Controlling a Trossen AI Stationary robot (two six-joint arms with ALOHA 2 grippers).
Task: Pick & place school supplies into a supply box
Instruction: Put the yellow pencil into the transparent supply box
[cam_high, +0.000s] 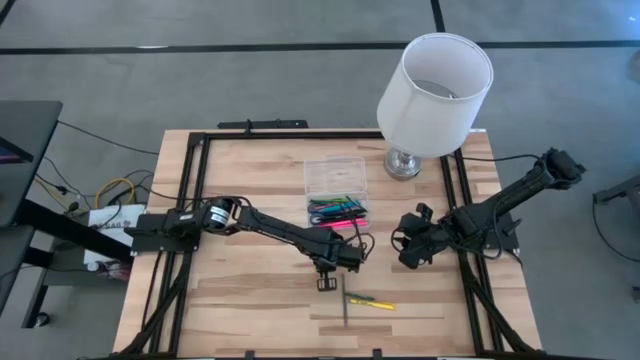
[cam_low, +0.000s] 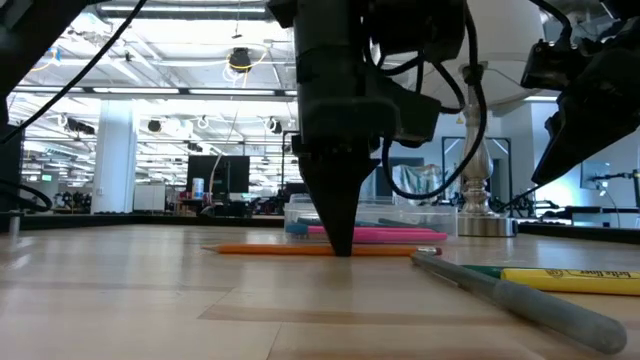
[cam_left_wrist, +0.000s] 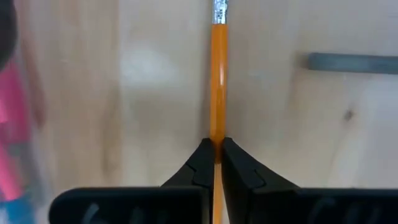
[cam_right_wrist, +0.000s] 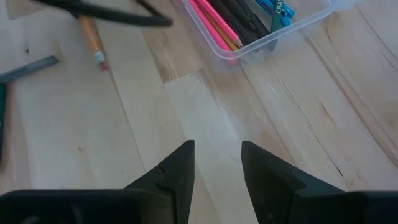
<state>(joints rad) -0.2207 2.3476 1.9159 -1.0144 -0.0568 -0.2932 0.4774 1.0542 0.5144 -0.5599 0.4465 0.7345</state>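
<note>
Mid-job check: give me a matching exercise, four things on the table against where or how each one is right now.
1. orange pencil
2. yellow marker
3. supply box
4. right end effector

A. open over bare wood
B. lying loose near the table's front edge
C. pinched by the left end effector
D. beside the lamp, holding pens

Pairs: 1-C, 2-B, 3-D, 4-A

**Count on the desk**

One clear supply box holding a bundle of pens too tightly packed to count. Four loose supplies: one orange pencil, one grey pen, one yellow marker, one dark green pen. One lamp. Two arms.
</note>
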